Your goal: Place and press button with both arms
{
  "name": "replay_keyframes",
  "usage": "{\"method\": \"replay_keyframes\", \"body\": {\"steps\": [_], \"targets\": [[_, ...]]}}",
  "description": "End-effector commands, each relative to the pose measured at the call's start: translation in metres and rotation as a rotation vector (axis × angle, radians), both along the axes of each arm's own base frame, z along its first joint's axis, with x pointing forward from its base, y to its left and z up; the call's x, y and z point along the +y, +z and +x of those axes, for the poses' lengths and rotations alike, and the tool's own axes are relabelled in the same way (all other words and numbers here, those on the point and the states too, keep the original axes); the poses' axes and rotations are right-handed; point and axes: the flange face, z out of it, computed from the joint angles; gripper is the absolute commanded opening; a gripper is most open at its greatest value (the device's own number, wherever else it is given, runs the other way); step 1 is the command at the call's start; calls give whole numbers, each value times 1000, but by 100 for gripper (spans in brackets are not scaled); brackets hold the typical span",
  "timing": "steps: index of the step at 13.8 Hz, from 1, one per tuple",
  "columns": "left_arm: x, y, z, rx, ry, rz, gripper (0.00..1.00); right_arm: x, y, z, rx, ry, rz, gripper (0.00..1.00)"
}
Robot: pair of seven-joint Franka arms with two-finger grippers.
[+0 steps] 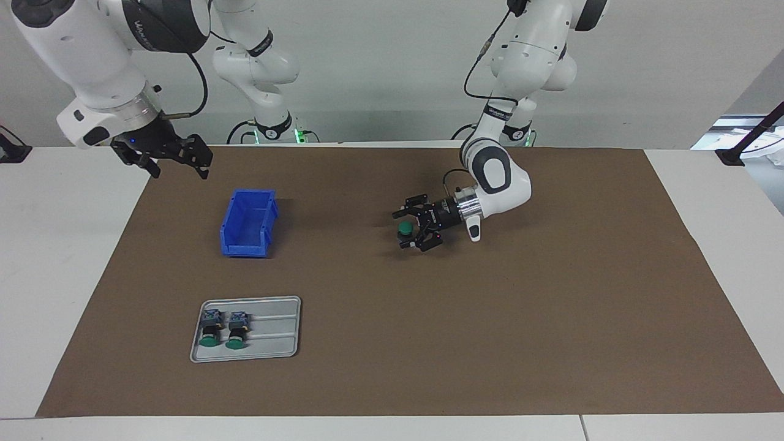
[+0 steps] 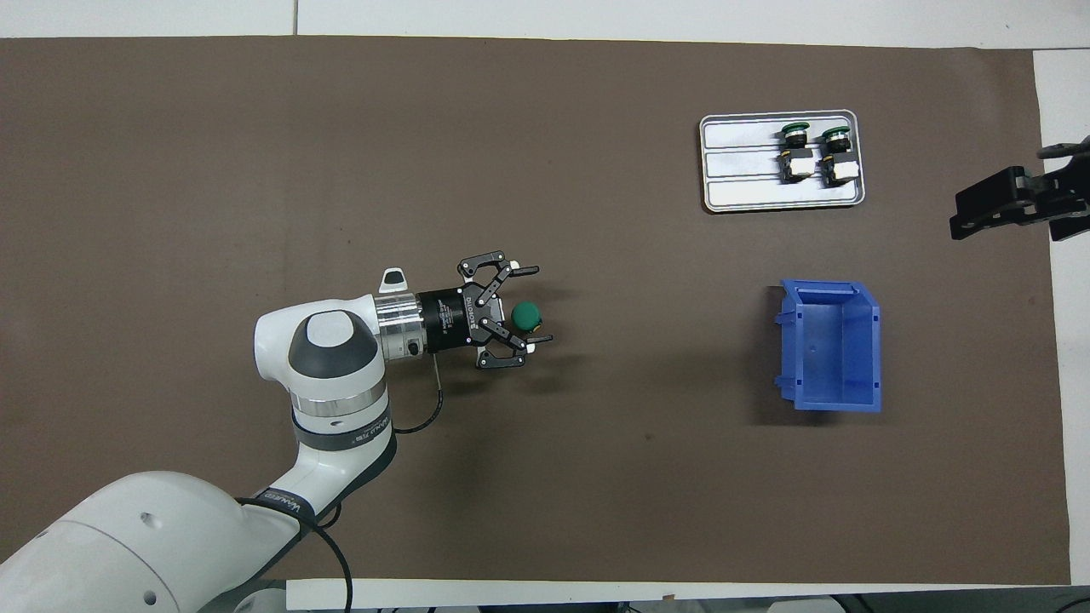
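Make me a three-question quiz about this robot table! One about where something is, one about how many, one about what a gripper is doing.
1. Where is the button with nothing else beside it?
A. in the blue bin
B. on the brown mat between the left gripper's fingers
C. on the grey tray

2. How many buttons lie on the grey tray?
A. one
B. two
C. four

3. What is the right gripper doing?
A. squeezing a button
B. reaching into the bin
C. open, holding nothing

Answers:
1. B: the green cap sits inside the open fingers of the left gripper, on the brown mat.
2. B: two buttons lie side by side at one end of the tray.
3. C: it hangs over the mat's edge, apart from the blue bin, with nothing in it.
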Motion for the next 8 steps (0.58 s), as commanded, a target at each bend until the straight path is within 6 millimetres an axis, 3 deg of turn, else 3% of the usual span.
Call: {"method": "replay_keyframes", "body": {"steps": [1, 8], "targets": [[2, 36, -19, -39, 60, 88, 100, -1, 1, -8, -2, 19, 9, 98], [14, 72, -10, -149, -7, 233, 100, -1, 1, -8, -2, 16, 9, 98]]}}
